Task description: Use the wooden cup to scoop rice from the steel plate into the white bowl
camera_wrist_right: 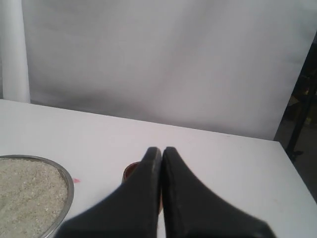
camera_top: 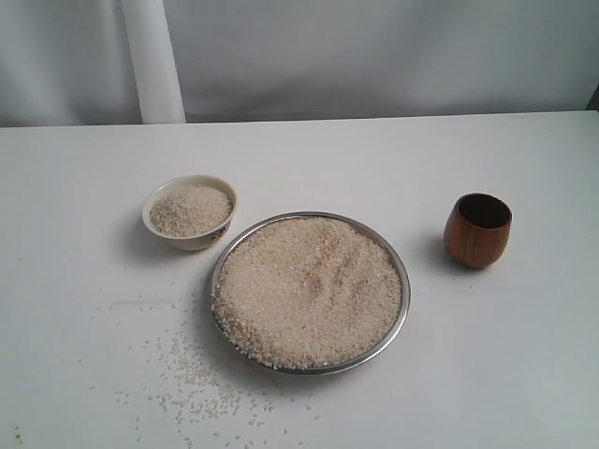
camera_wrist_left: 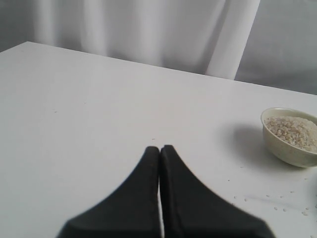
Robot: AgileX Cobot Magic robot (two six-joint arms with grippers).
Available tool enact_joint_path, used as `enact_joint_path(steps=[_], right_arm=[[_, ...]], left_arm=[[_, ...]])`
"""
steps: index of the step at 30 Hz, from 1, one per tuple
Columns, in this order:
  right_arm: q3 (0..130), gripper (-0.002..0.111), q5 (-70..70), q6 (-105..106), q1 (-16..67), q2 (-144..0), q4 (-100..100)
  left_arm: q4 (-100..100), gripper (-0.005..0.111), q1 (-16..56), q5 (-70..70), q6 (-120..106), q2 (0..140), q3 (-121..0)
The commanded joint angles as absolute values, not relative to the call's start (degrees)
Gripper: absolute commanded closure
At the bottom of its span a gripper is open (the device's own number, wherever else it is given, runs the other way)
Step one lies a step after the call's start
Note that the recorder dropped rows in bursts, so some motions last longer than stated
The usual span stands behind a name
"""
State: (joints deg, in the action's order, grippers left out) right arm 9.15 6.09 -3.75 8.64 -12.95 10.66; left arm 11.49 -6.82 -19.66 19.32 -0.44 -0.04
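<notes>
the table (camera_top: 524,374) is flat, matte white and gives no edge to stop a sliding dish. the plate (camera_top: 401,281), wide, shallow, shiny steel with a low rim, sits mid-table heaped nearly level with rice (camera_top: 309,285); a scoop driven in too steeply would likely push grains over that rim (loose grains already lie on the table near its front-left side). the bowl (camera_top: 221,234), small glazed cream ceramic, stands just beside the plate at its far left and is already well filled, so a full pour could overflow it. the cup (camera_top: 477,230), rounded reddish wood with a dark inside, stands upright and apart on the plate's right; its smooth egg shape could slip or tip in a pinch. the left gripper (camera_wrist_left: 160,148) and right gripper (camera_wrist_right: 161,149) both have fingers pressed together on nothing, so neither can take the cup until it spreads.
</notes>
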Motion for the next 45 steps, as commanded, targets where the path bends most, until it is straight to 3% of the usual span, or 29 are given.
enact_joint_path(steps=[1, 45], right_arm=[[3.87, 0.108, 2.87, -3.57, 8.63, -6.42, 10.28], [0.00, 0.108, 4.93, -3.68, 8.63, -1.42, 6.97]], left_arm=[[11.28, 0.107, -6.74, -19.31, 19.45, 0.00, 0.00], [11.28, 0.107, -6.74, -19.31, 19.45, 0.00, 0.00]])
